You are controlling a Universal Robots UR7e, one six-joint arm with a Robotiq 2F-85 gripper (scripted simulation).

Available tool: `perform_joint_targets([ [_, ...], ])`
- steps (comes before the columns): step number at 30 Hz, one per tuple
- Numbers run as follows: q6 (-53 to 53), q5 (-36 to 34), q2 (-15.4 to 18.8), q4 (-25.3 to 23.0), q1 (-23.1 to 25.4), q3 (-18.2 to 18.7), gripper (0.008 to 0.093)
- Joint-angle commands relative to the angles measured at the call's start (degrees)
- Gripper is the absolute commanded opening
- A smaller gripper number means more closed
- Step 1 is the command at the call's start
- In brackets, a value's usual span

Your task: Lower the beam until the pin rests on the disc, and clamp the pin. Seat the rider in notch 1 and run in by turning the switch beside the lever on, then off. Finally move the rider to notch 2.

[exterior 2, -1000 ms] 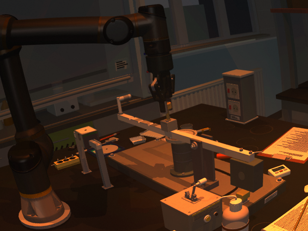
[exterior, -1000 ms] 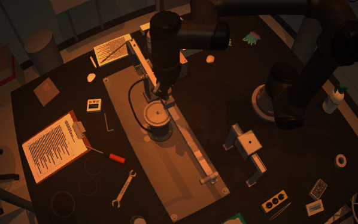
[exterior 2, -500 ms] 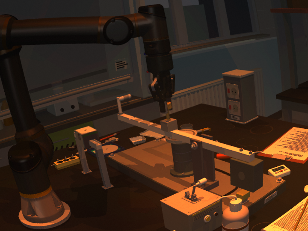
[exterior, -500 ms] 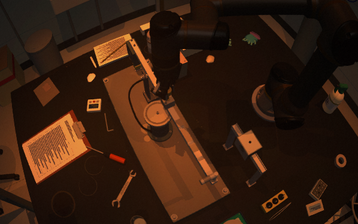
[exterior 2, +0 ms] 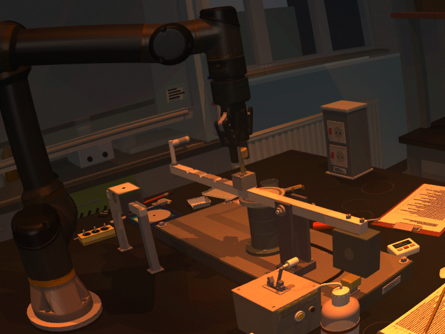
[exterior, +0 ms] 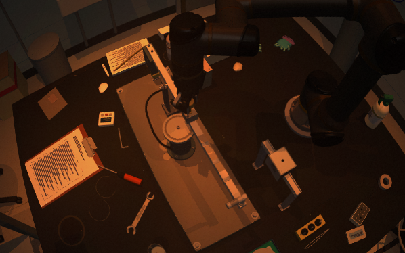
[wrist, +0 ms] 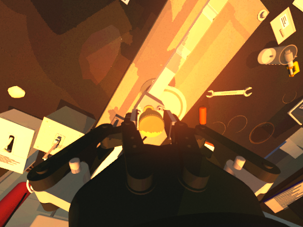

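Observation:
The beam (exterior 2: 267, 197) lies nearly level across its post, over the disc (exterior: 177, 128) on the dark motor drum. A small block (exterior 2: 244, 180) on the beam carries the pin's knurled clamp knob (wrist: 149, 123). My gripper (wrist: 151, 122) points straight down around that knob, and it is closed, holding the knob. The notched part of the beam (exterior 2: 200, 175) runs away to a handle (exterior 2: 177, 145) at its far end. A switch box with a toggle lever (exterior 2: 279, 276) sits at the near end of the base plate. The rider is not plain to me.
Behind the rig stand a window wall, a radiator and a socket tower (exterior 2: 346, 139). A metal stand (exterior: 278, 167) stands right of the base plate. A clipboard (exterior: 59, 164), screwdriver (exterior: 125, 176), wrench (exterior: 139, 213) and timer (exterior: 106, 118) lie left of it.

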Motion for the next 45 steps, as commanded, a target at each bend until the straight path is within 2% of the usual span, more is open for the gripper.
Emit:
perform_joint_targets([
  [1, 0.0, 0.0, 0.0, 0.0, 0.0, 0.0, 0.0421],
  [45, 0.0, 0.0, 0.0, 0.0, 0.0, 0.0, 0.0567],
])
